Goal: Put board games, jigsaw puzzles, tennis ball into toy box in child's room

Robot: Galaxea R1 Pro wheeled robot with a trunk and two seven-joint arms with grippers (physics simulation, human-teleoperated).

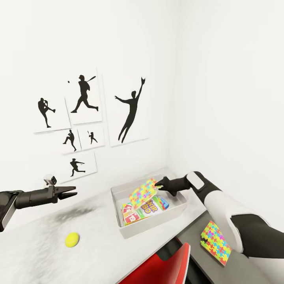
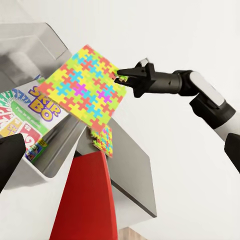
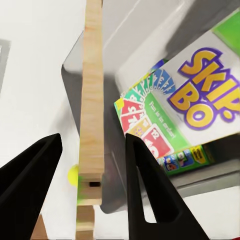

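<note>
Right gripper (image 1: pixel 159 183) clamped on a puzzle's (image 1: pixel 143 193) edge, tilted over the toy box (image 1: pixel 118 191); games (image 1: pixel 144 209) below inside. Left gripper (image 1: pixel 73 192) apparently wide open, empty, ball (image 1: pixel 71 239) beneath. Second puzzle (image 1: pixel 215 242) under right forearm.

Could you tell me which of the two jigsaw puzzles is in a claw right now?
The multicoloured jigsaw square tilted above the light-grey toy box is the one: jigsaw square, pinched by the right claw. The other puzzle square lies flat on the dark-grey desk section.

Tilted jigsaw puzzle (image 1: pixel 144 193) above toy box (image 1: pixel 118 197) holding board games (image 1: pixel 144 211).
</note>
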